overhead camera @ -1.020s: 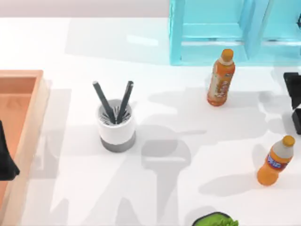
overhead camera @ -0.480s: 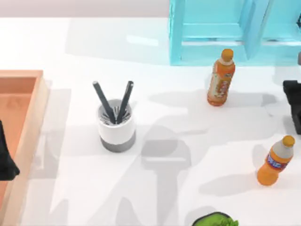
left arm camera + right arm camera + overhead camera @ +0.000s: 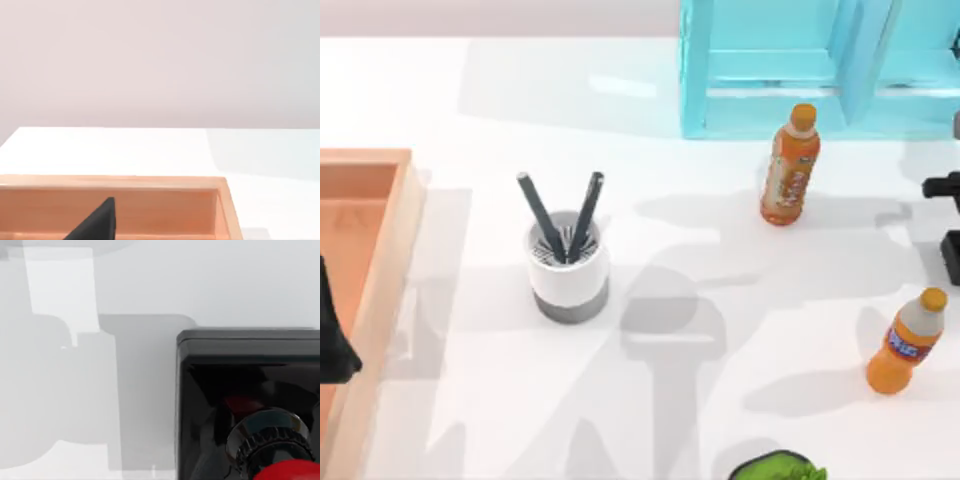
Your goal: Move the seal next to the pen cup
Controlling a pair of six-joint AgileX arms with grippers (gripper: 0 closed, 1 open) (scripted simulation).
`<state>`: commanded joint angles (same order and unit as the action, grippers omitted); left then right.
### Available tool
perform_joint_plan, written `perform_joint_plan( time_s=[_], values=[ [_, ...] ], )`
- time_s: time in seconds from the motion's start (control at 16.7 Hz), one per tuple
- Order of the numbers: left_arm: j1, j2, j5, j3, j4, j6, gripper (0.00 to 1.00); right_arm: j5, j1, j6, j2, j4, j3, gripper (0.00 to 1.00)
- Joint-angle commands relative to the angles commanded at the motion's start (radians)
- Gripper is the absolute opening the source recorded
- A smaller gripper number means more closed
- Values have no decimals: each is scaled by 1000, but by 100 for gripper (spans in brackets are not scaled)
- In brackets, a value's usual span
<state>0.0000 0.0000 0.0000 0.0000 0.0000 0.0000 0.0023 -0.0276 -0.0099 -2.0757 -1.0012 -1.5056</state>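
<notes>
Nearest, at the bench's (image 3: 650, 420) front edge, a green leafy item (image 3: 780, 467) is cut off by the frame. Just behind it on the right stands an orange drink bottle (image 3: 905, 342).

The right gripper (image 3: 946, 186) sits at the far right edge of the top view, as a thin dark bar with a dark block below it. A second ago these dark shapes looked broader. They have since narrowed, and the arm's shadow on the bench has shifted with them.

The right wrist view looks straight down on the seal (image 3: 235, 390), with its black square base close below and the red knob at the frame's edge. I judge that the arm is settling itself over the seal before a grasp. Whether its jaws are open or closed I cannot tell, and nothing shows them holding the seal.

The seal rests on the bench at the far right. The pen cup (image 3: 569, 272) stands well apart from it at centre-left with two dark pens (image 3: 564, 218) in it, unmoved. So the carry toward the cup has not begun.

The left gripper (image 3: 332, 345) is parked over the wooden tray (image 3: 380, 170) at the left, and I cannot tell how its jaws stand.

Farther back are a second orange bottle (image 3: 790, 166) and a pale blue cabinet (image 3: 770, 70).
</notes>
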Motion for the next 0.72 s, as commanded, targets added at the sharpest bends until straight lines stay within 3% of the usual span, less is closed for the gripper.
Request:
perform_joint_plan(
  time_s=[0.12, 0.18, 0.72],
  values=[
    [0, 0, 0, 0, 0, 0, 100, 0, 0, 0, 0, 0, 0, 2],
    [0, 0, 0, 0, 0, 0, 100, 0, 0, 0, 0, 0, 0, 0],
    [0, 0, 0, 0, 0, 0, 100, 0, 2, 2, 1, -3, -3, 0]
  ],
)
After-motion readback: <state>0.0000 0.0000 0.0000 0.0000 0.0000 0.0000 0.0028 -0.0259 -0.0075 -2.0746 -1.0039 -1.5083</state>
